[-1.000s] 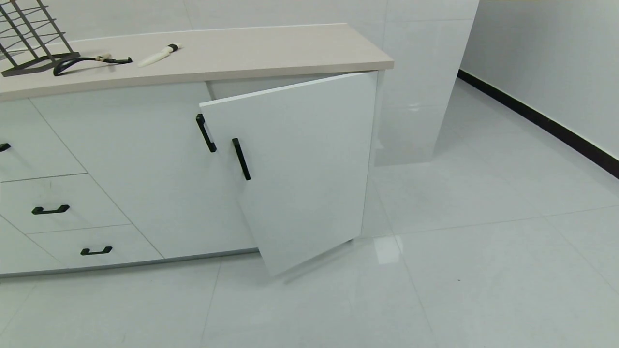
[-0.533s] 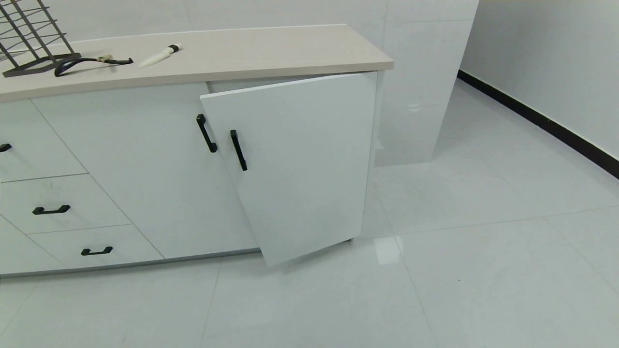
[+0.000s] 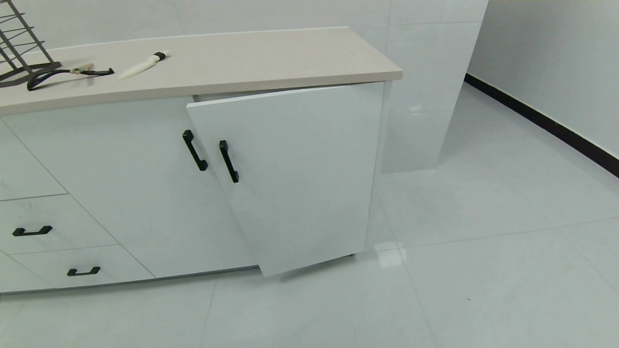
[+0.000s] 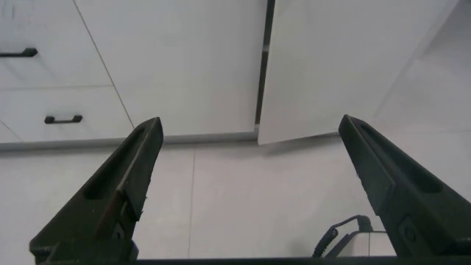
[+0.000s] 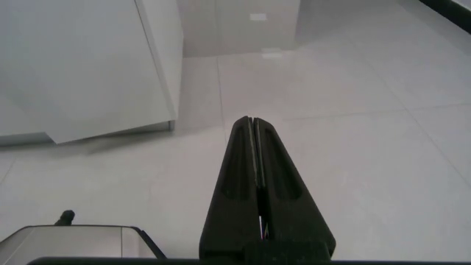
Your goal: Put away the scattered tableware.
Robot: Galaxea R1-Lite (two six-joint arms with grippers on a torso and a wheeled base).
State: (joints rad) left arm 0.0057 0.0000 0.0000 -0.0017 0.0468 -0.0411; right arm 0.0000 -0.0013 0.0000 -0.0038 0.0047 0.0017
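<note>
On the beige countertop (image 3: 271, 53) lie a white knife with a black band (image 3: 142, 65) and a curved black utensil (image 3: 63, 73), both at the far left beside a dark wire rack (image 3: 22, 53). Below the counter the right cabinet door (image 3: 300, 169) stands ajar, its black handle (image 3: 228, 161) close to the neighbouring door's handle (image 3: 194, 150). My left gripper (image 4: 250, 126) is open and empty, high above the floor, facing the ajar door (image 4: 346, 66). My right gripper (image 5: 252, 121) is shut with nothing in it, over the floor tiles.
Two drawers with black handles (image 3: 32, 231) (image 3: 83, 271) sit at the cabinet's lower left. A white pillar (image 3: 425, 96) stands right of the cabinet. Glossy white floor (image 3: 483, 270) spreads to the right, bounded by a wall with a black skirting (image 3: 546, 123).
The right cabinet door has swung a little toward shut. The head view has shifted, so the counter and cabinet sit lower in the picture.
</note>
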